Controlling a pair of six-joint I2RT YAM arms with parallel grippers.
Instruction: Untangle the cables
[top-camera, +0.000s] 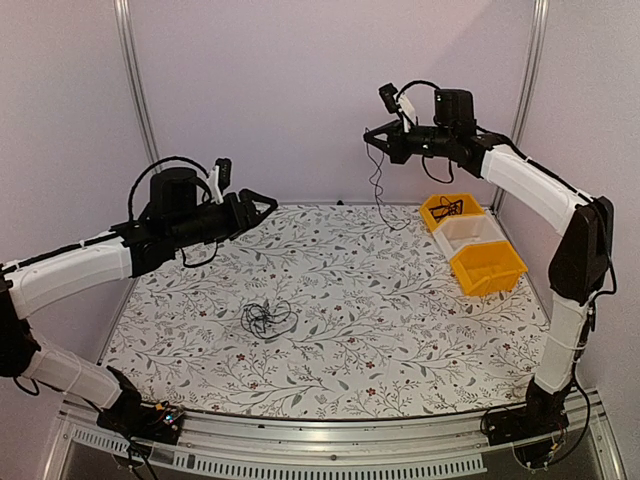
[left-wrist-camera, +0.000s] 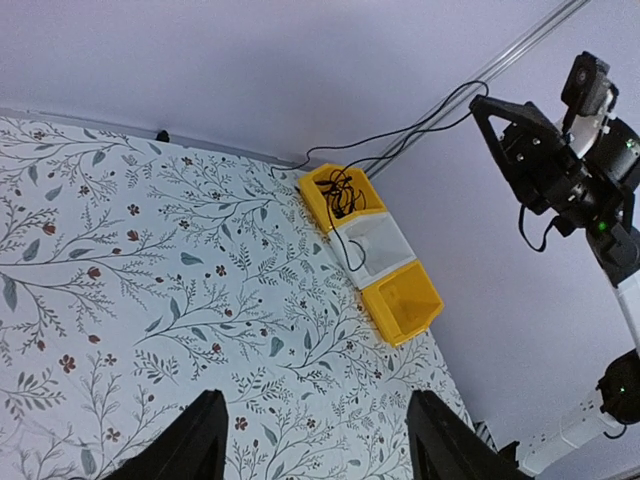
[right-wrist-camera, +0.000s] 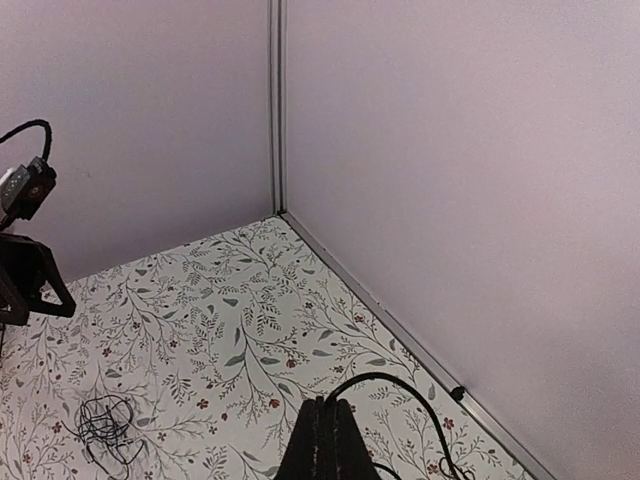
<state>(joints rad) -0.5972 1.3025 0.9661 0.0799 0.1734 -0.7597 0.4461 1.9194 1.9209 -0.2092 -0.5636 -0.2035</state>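
Black and wiry: found the cables (top-camera: 267, 318) bunched in a small tangle on the floral table cover (top-camera: 400, 340), left of its middle and well apart from both arms. Saw the same tangle low on the left in the right wrist view. Found the left gripper (top-camera: 271, 203) raised above the cover's far left part, with fingers (left-wrist-camera: 195, 440) spread wide and nothing between them. Found the right gripper (top-camera: 367, 138) high near the back wall, clenched on a single cable strand (top-camera: 378, 185) hanging down to the cover's far edge. Noted more black wire (left-wrist-camera: 340, 190) heaped in the far yellow bin (left-wrist-camera: 310, 186), first in a row with a white bin (left-wrist-camera: 385, 240) and a near yellow bin (left-wrist-camera: 410, 300) along the right side.
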